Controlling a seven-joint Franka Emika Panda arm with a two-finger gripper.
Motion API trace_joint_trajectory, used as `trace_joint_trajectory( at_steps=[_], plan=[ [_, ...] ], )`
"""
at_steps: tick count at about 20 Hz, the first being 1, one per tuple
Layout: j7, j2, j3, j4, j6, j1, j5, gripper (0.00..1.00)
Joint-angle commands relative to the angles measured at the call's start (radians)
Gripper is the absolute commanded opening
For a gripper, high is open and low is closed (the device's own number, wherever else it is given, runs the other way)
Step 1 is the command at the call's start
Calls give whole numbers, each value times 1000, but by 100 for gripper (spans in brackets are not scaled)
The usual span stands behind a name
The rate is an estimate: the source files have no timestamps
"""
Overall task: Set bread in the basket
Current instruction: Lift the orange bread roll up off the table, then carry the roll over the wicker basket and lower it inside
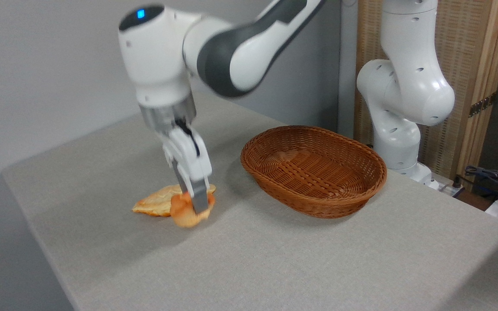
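Table (275,259): we see a grey cloth-covered top, its near edge running out of the bottom of the picture; nearest us it is bare fabric.
Bun (184,214): we find the small orange-brown roll held just above the table toward the left edge, left of the basket and well apart from it. It looks to be lifted just off the cloth, though blur keeps us from being sure how far.
Gripper (196,207): we see it reaching down from above, tilted a little, its grey fingers (199,195) closed in around the bun. One finger lies across the bun's front and the other is hidden behind, so we read the jaws as narrowed onto the bun and gripping it. The whole hand is smeared by motion blur.
Flat bread (156,204): we see a pale golden, leaf-shaped piece lying flat just behind and to the left of the bun, touching it or nearly so; we cannot tell which.
Basket (318,203): we see an oval brown wicker one standing near the table's far right edge, with only its woven floor showing inside.
Arm (231,52): we follow it, white and grey, from its base (398,147) behind the basket across to the gripper.
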State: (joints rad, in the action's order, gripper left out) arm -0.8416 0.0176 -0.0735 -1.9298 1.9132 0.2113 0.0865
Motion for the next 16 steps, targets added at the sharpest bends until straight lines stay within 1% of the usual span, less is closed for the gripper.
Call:
trace_joint_trajectory(
  at_steps=[1, 4, 5, 7, 9, 12, 16],
  plan=[
    [44, -109, 5, 20, -133, 14, 10, 45],
    [177, -157, 14, 17, -225, 40, 10, 45],
    [203, -169, 14, 14, -258, 40, 10, 46],
    [211, -197, 15, 3, -330, 42, 6, 46],
    [210, -243, 15, -41, -381, 42, 4, 49],
    [200, -310, 15, -147, -384, 42, -1, 50],
    [196, -369, 17, -271, -373, 42, -2, 53]
  ],
)
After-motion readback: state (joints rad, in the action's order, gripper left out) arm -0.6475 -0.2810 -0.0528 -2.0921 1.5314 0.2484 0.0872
